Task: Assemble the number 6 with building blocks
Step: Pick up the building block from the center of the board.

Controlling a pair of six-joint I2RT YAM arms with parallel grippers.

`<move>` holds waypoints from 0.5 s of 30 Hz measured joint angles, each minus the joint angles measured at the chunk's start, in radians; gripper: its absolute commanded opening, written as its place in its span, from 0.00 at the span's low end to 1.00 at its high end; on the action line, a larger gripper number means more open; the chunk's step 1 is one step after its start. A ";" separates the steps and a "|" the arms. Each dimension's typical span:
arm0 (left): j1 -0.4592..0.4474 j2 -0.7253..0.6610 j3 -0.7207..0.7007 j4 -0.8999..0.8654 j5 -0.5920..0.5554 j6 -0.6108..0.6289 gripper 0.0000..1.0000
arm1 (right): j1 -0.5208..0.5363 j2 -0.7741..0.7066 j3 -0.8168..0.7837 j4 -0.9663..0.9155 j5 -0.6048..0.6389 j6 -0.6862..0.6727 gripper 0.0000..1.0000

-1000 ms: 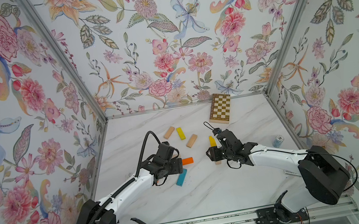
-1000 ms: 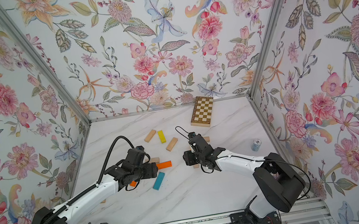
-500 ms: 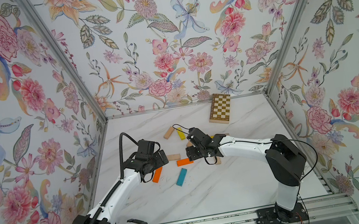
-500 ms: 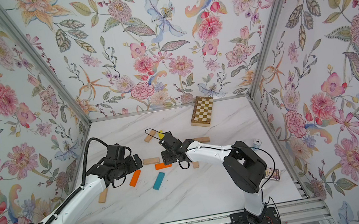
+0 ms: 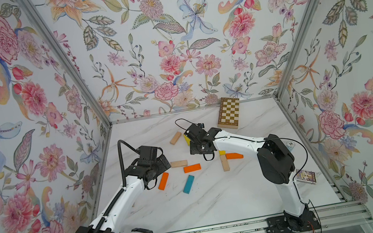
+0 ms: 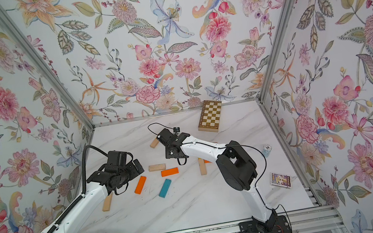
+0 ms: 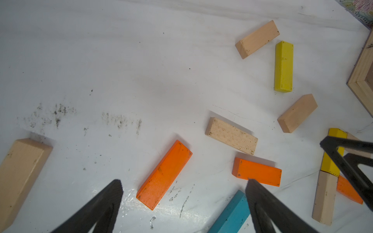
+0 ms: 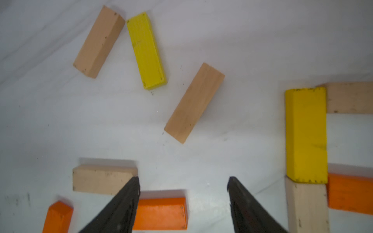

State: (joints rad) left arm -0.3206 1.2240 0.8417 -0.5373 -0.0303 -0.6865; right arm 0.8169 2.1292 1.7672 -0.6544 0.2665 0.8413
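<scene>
- The number 6 (image 8: 306, 161) is part built on the robot's side of the chessboard (image 5: 229, 116). A yellow block (image 8: 305, 121) and a beige block (image 8: 306, 207) butt end to end as the stem. A beige top bar (image 8: 351, 97) and an orange middle bar (image 8: 349, 193) branch off it at right angles, squared up, I judge, so that the loop can close against them.
- The loop's two remaining sides are not laid yet.
- The spare building blocks (image 5: 179, 163) lie loose, farther from the chessboard toward the left arm's side. They sit at odd angles, so each will probably need turning before it fits.
- The right gripper (image 8: 183, 179) hangs over a loose beige block (image 8: 161, 213) with its fingers apart and nothing between them. That is likely a reach for the next loop piece.
- The left gripper (image 7: 182, 184) has its fingers spread wide and is also empty, poised above a slanted orange block (image 7: 164, 174) with the teal block (image 7: 230, 215) just beside it.
- That slant runs across the gap between the fingers — I'd expect a wrist turn first, so they close on the narrow sides.
</scene>
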 measured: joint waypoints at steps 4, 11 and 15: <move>0.000 0.000 -0.021 0.022 0.003 -0.007 0.98 | -0.012 0.123 0.160 -0.080 0.043 0.074 0.67; 0.000 0.000 -0.068 0.060 0.026 -0.018 0.98 | -0.048 0.225 0.249 -0.154 0.057 0.125 0.64; 0.000 0.000 -0.068 0.070 0.027 -0.018 0.97 | -0.072 0.257 0.277 -0.171 0.056 0.129 0.64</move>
State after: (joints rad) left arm -0.3210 1.2240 0.7734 -0.4675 -0.0032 -0.7048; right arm 0.7452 2.3859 2.0441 -0.8249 0.3225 0.9699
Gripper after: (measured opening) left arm 0.976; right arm 0.644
